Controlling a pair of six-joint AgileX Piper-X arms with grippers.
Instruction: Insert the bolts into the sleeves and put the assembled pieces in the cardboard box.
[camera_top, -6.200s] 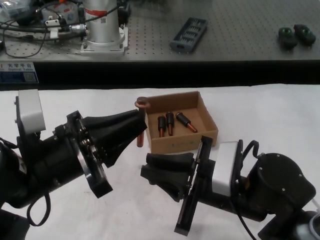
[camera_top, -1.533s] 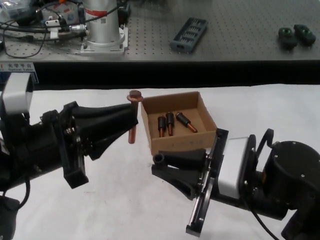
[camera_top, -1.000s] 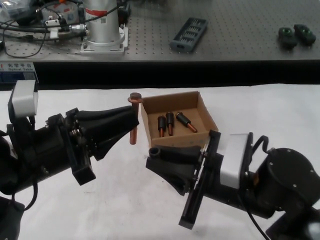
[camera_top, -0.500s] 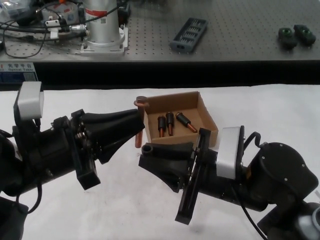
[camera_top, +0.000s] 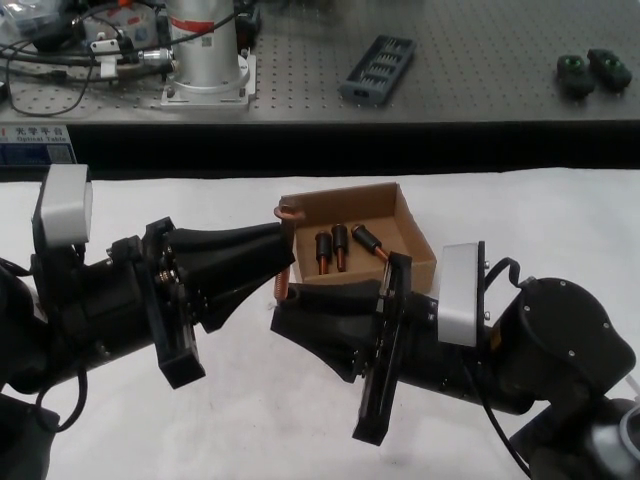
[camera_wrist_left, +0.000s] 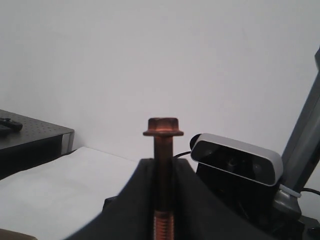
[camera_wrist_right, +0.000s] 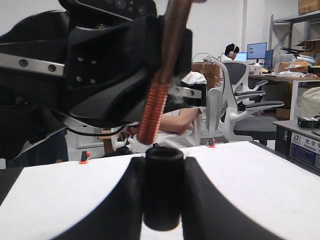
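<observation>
My left gripper (camera_top: 282, 258) is shut on a copper bolt (camera_top: 284, 250), held upright with its flanged head up, just left of the cardboard box (camera_top: 420, 266). The bolt (camera_wrist_left: 162, 150) stands between the black fingers of the left gripper (camera_wrist_left: 162, 200). My right gripper (camera_top: 284, 310) is shut on a black sleeve (camera_wrist_right: 162, 175), held upright directly below. The bolt's threaded tip (camera_wrist_right: 145, 132) hangs just above the sleeve's open mouth, tilted slightly; I cannot tell if they touch. Three assembled pieces (camera_top: 340, 246) lie inside the box.
White cloth (camera_top: 120, 200) covers the bench around both arms. Behind it on a perforated table stand a silver post (camera_top: 205, 50), a black ribbed tray (camera_top: 378, 65) and two dark knobs (camera_top: 595, 70). The box sits just behind the two grippers.
The right gripper has carried the sleeve left and under the bolt. The left gripper has brought the bolt right and lower, so its tip now sits over the sleeve.
</observation>
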